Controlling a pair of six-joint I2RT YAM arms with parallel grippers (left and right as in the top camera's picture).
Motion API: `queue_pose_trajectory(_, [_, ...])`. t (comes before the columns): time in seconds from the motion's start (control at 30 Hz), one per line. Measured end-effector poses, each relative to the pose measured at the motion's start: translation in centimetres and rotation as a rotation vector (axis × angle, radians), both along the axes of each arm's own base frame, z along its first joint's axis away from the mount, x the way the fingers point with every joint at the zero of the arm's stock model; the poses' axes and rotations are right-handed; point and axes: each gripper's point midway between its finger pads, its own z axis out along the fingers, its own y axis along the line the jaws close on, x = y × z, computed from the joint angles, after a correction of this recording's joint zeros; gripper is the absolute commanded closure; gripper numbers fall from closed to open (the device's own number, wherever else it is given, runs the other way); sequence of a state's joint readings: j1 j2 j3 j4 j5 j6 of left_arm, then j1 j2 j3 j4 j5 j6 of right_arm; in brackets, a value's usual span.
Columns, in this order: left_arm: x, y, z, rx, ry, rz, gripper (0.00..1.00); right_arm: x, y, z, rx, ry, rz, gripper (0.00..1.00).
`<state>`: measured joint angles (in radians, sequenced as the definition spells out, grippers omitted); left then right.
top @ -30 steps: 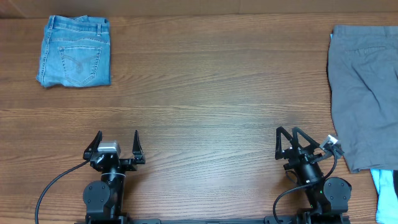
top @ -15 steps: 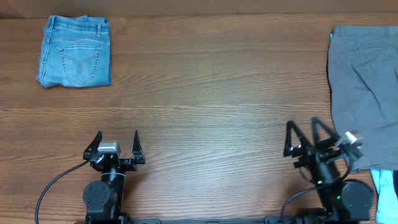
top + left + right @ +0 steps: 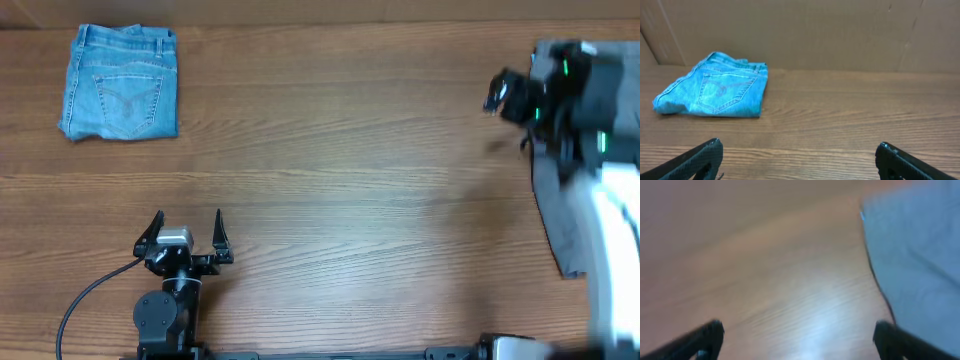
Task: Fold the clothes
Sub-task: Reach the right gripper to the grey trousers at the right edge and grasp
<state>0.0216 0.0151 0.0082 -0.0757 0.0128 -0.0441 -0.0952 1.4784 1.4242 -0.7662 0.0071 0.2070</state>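
Gaping wide with nothing between its jaws, the right gripper [image 3: 797,330] hangs above a bare stretch of the brown wooden table [image 3: 350,180]. It is just beside the inner edge of the flat grey cotton shorts [image 3: 560,215], which fill the right side of its wrist view, and from where I stand it touches no cloth. The right arm [image 3: 610,250] behind it reaches out over those shorts and shows only as a blur from above, hiding their far end. Across the table the left gripper [image 3: 188,225] sits low at the near edge, jaws equally spread and empty, facing the far wall. Well beyond it, in the far left corner, lie the light-blue denim shorts [image 3: 122,82], already folded into a tidy, nearly square packet with a back pocket uppermost. So I would put the job at partway: one garment looks finished and parked, while the grey pair lies spread along the right edge with no fold that I can see, and it seems the next to be taken up. The grey shorts run lengthwise from the near side toward the far side of the table; which end carries the waistband I cannot make out under the arm. The denim packet's slightly longer side runs the same way, waistband toward the far wall.
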Motion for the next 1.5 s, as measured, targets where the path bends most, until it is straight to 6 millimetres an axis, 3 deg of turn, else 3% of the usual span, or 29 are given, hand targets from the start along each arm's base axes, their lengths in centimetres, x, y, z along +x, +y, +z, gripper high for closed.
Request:
queue_pose_trajectory(0.07, [0.0, 0.0, 0.0, 0.0, -0.001, -0.001, 0.0, 3.4, -1.2, -1.5, -0.007, 0.077, -0.009, 0.0])
queue_pose_trajectory(0.23, [0.0, 0.0, 0.0, 0.0, -0.001, 0.0, 0.0, 9.1, -3.1, -5.8, -0.069, 0.112, -0.005, 0.0])
queue_pose_trajectory(0.5, [0.0, 0.0, 0.0, 0.0, 0.0, 0.0, 0.0, 14.0, -8.6, -13.3, -0.254, 0.119, -0.126, 0.0])
queue_pose_trajectory(0.63, [0.0, 0.0, 0.0, 0.0, 0.0, 0.0, 0.0, 14.9, -12.2, -17.6, -0.309, 0.138, -0.178, 0.02])
queue_pose_trajectory(0.8, [0.0, 0.0, 0.0, 0.0, 0.0, 0.0, 0.0, 15.5, -14.8, -20.4, -0.347, 0.135, -0.21, 0.08])
queue_pose_trajectory(1.03, [0.0, 0.0, 0.0, 0.0, 0.0, 0.0, 0.0, 17.0, -15.5, -21.6, -0.377, 0.079, -0.215, 0.13])
queue_pose_trajectory(1.2, [0.0, 0.0, 0.0, 0.0, -0.001, 0.0, 0.0, 16.8, -16.0, -23.9, -0.396, 0.108, -0.224, 0.14])
queue_pose_trajectory(1.3, [0.0, 0.0, 0.0, 0.0, -0.001, 0.0, 0.0, 17.0, -16.4, -24.0, -0.408, 0.1, -0.241, 0.19])
queue_pose_trajectory(1.4, [0.0, 0.0, 0.0, 0.0, -0.001, 0.0, 0.0, 16.9, -16.6, -24.0, -0.412, 0.102, -0.247, 0.3])
queue_pose_trajectory(1.5, [0.0, 0.0, 0.0, 0.0, -0.001, 0.0, 0.0, 16.8, -16.9, -24.1, -0.417, 0.106, -0.254, 0.57])
